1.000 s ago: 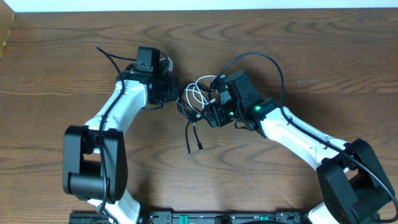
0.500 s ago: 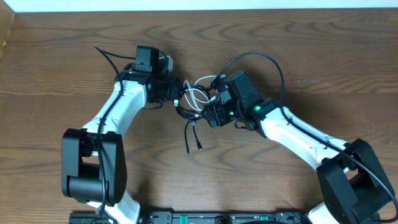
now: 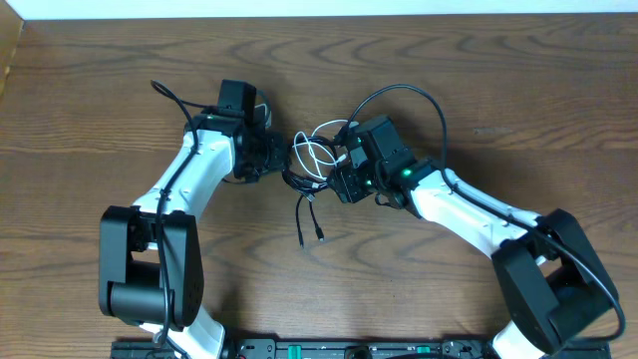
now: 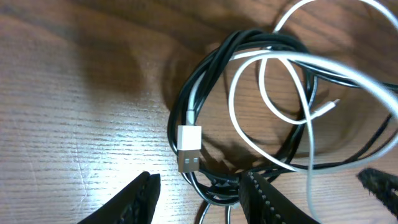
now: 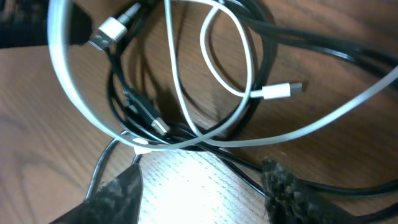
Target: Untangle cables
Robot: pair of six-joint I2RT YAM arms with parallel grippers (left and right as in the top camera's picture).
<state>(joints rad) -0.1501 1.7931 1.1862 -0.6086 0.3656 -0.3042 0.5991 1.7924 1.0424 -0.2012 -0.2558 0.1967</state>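
Jaws on both arms stand partly open, gripping nothing. Overhead, the left gripper [image 3: 283,160] and right gripper [image 3: 336,172] flank the tangled cables [image 3: 311,158] toward the desk's [image 3: 100,80] far edge, likely to pull opposite ways. Left wrist: the white cable's USB plug [image 4: 189,147] lies just ahead of the fingers [image 4: 142,198]. Right wrist: black strands [image 5: 323,46] and white loops lie before its spread fingers [image 5: 118,193].

Short white cable [image 4: 188,138] tangled through coiled black cables [image 4: 211,59]

Both arms had white links, black joints and black bases. Left arm [image 3: 189,175] at lower left carried a thin black wire [image 3: 174,97]. Right arm [image 3: 469,214] at lower right showed a green light [image 3: 408,175] and a looping black wire [image 3: 404,87]. Left fingers [image 4: 140,199] were black and ridged; right fingers [image 5: 118,196] were black and speckled.
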